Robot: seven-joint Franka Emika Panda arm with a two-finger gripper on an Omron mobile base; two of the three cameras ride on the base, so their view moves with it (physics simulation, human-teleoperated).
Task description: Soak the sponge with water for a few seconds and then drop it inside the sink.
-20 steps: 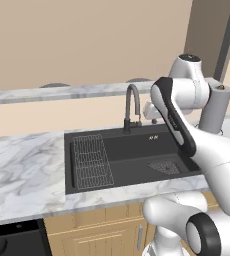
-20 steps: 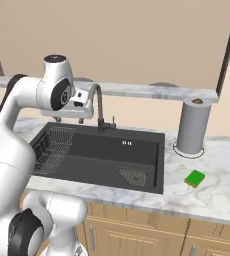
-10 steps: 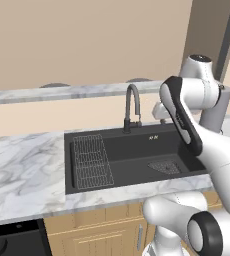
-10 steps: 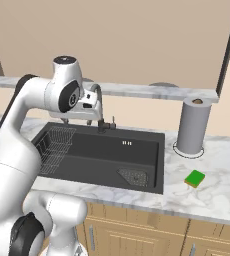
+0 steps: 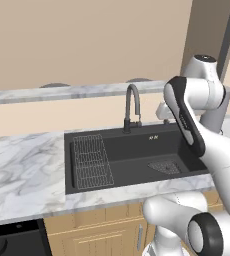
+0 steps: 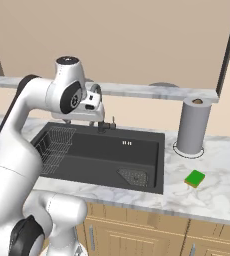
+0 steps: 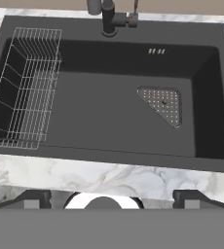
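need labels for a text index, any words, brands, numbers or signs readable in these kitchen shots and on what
None: no readable text anywhere.
The sink has small pale slots on its back wall, near the faucet; they are not letters.
The sponge, the grey canister and the marble counter carry no label or sign.

Faucet [image 7: 109, 17] top cut off; sink [image 5: 137, 150] right end behind the arm
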